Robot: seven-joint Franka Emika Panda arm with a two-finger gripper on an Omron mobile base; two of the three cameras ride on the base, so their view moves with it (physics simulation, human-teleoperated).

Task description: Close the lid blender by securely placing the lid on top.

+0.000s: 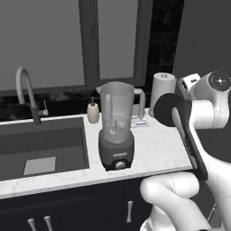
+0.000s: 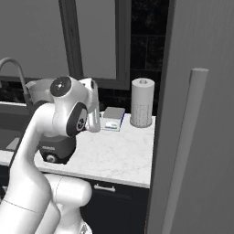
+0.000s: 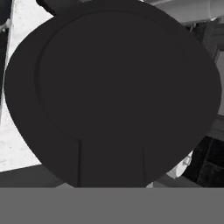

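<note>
The blender (image 1: 117,131) is standing upright on the white marble counter (image 1: 158,151), just right of the sink (image 1: 43,146), its clear jar sitting open at the top on the dark grey base with the knob facing forward. In the left base view the lid (image 1: 166,109) is showing as a black disc held in the air to the right of the jar, near the level of the jar's rim and apart from it, in front of the white paper towel roll (image 1: 162,89). In the hand view the lid (image 3: 113,92) is lying right against the camera, its round black face covering most of the frame, with a strip of marble counter (image 3: 17,131) peeking past its left edge. The jaws themselves are hidden behind the disc and the arm, so I cannot tell how they are set, but with the lid held up in the air they are clasping it. A small beige soap bottle (image 1: 93,111) is standing behind the blender beside the sink, and a curved faucet (image 1: 27,92) is rising at the back of the basin. In the right base view the paper towel roll (image 2: 142,102) is standing at the back of the counter (image 2: 119,155), with a small flat box (image 2: 113,118) lying just left of it, and the arm's white links are covering much of the blender (image 2: 55,151).
</note>
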